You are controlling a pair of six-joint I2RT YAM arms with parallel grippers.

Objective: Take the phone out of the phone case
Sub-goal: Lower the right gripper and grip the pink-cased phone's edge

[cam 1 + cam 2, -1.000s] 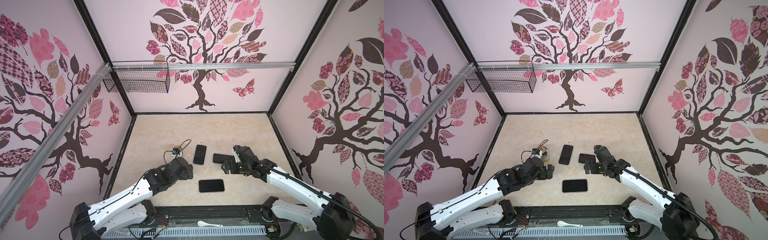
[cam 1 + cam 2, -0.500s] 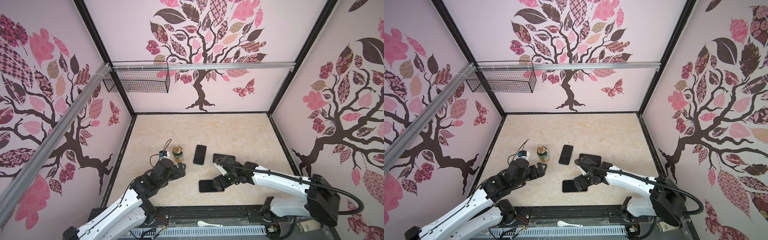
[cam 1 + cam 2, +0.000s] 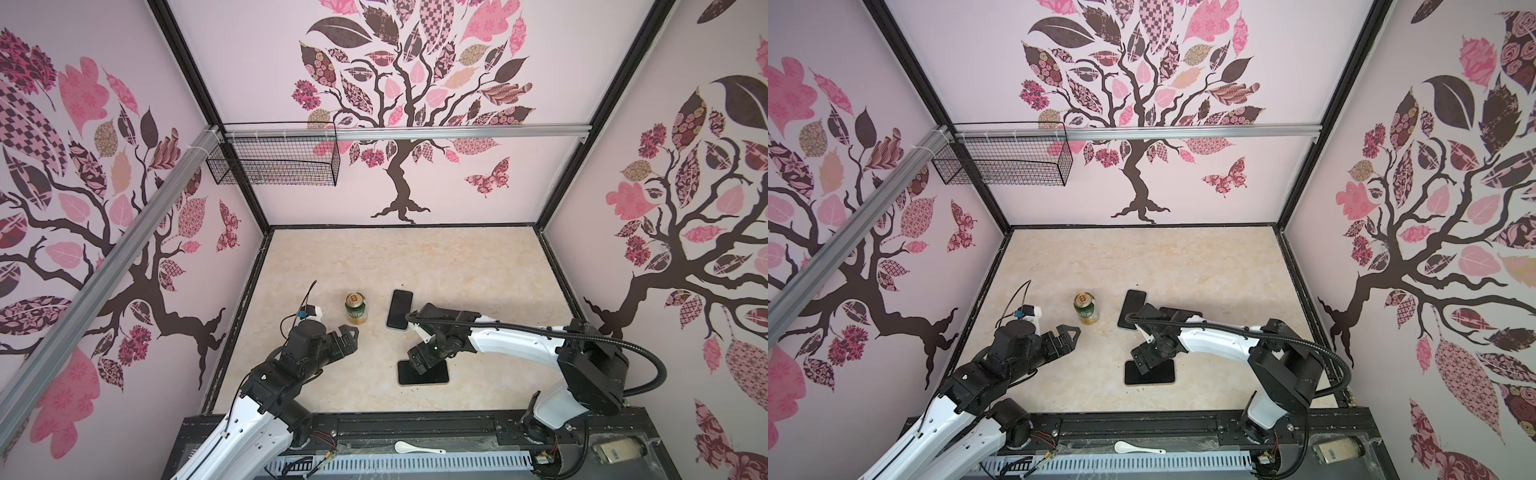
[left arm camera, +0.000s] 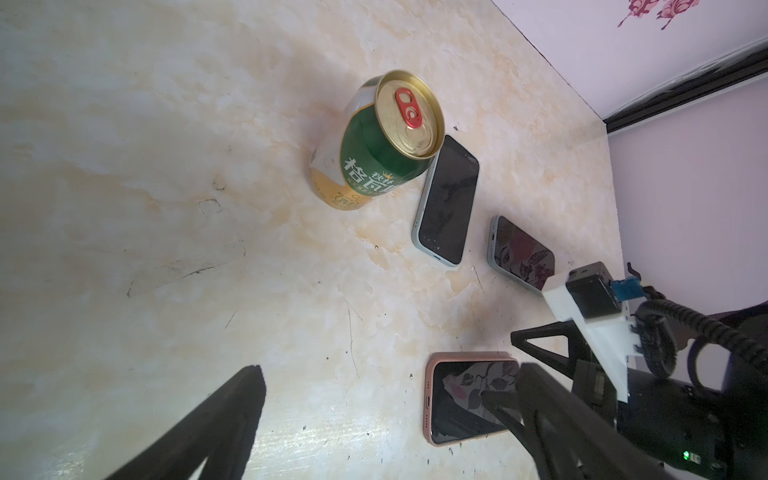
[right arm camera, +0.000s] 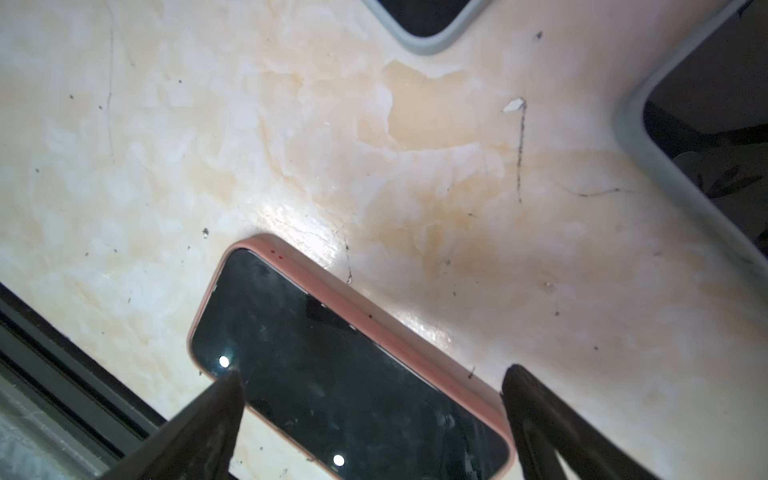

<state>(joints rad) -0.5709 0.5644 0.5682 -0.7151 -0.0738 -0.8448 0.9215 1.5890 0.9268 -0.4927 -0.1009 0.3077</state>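
The phone [image 3: 430, 376] lies flat, screen up, in a pink phone case [image 5: 415, 345] near the table's front edge in both top views [image 3: 1156, 377]. My right gripper [image 3: 422, 359] hangs low over its left end, open. In the right wrist view the gripper [image 5: 372, 372] straddles the phone's width: one fingertip [image 5: 226, 386] stands at the screen's near edge, the other just outside the pink rim. My left gripper [image 3: 349, 338] is open and empty, left of the phone and just in front of a can. The left wrist view shows the phone [image 4: 457, 403] partly behind fingers.
A green and gold can [image 3: 356, 308] stands upright left of centre. A phone in a grey case [image 3: 400, 309] lies beside it; another grey-cased phone [image 4: 521, 253] lies behind my right arm. A wire basket [image 3: 274, 166] hangs on the back wall. A white spoon [image 3: 415, 448] rests on the front rail.
My right gripper swung from the rear phone toward the front and came down over the pink-cased phone. My left arm pulled back to the left, uncovering the can. Both stayed open.
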